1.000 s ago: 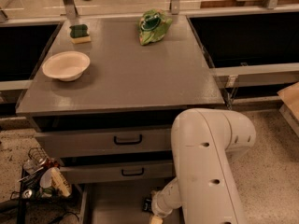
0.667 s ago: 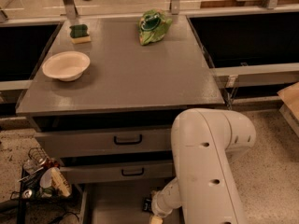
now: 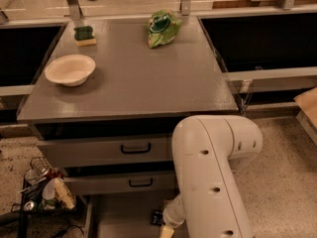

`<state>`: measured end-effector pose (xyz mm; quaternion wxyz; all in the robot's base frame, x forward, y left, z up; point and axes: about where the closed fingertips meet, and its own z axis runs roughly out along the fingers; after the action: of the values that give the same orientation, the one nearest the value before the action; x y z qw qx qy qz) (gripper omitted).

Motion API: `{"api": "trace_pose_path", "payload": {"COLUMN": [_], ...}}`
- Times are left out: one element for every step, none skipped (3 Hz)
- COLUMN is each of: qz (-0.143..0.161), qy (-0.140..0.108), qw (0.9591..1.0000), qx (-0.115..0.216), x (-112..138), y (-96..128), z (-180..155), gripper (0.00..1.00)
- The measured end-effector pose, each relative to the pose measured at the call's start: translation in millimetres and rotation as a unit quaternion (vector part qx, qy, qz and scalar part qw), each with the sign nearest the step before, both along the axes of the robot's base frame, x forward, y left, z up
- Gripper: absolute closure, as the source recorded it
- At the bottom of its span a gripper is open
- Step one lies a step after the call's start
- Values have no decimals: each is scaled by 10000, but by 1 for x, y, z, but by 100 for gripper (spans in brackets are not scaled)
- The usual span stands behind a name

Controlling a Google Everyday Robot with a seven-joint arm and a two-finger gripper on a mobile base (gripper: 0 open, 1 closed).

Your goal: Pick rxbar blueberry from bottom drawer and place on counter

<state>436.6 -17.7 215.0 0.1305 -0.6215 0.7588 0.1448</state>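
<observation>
The bottom drawer (image 3: 119, 217) is pulled open below two shallower drawers, and its flat grey floor shows. My white arm (image 3: 208, 182) reaches down into it from the right. The gripper (image 3: 166, 230) is low in the drawer at the picture's bottom edge, mostly hidden by the arm. A small dark flat thing (image 3: 157, 217), likely the rxbar blueberry, lies on the drawer floor right at the gripper's left side. I cannot tell whether it is held. The counter (image 3: 148, 78) is the broad grey top above.
On the counter stand a white bowl (image 3: 70, 69) at the left, a green-and-yellow sponge (image 3: 84, 35) at the back left and a green chip bag (image 3: 162, 28) at the back. A wire basket of clutter (image 3: 44, 190) sits on the floor left of the drawers.
</observation>
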Motion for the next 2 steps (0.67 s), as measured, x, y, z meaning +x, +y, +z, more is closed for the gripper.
{"api": "trace_pose_path", "payload": {"qz": [-216, -216], "qy": [121, 121], "qw": [9997, 9997], "qx": [26, 26], "x": [-1, -1], "y": [-8, -8], "z": [-16, -16], "gripper": [0, 0]}}
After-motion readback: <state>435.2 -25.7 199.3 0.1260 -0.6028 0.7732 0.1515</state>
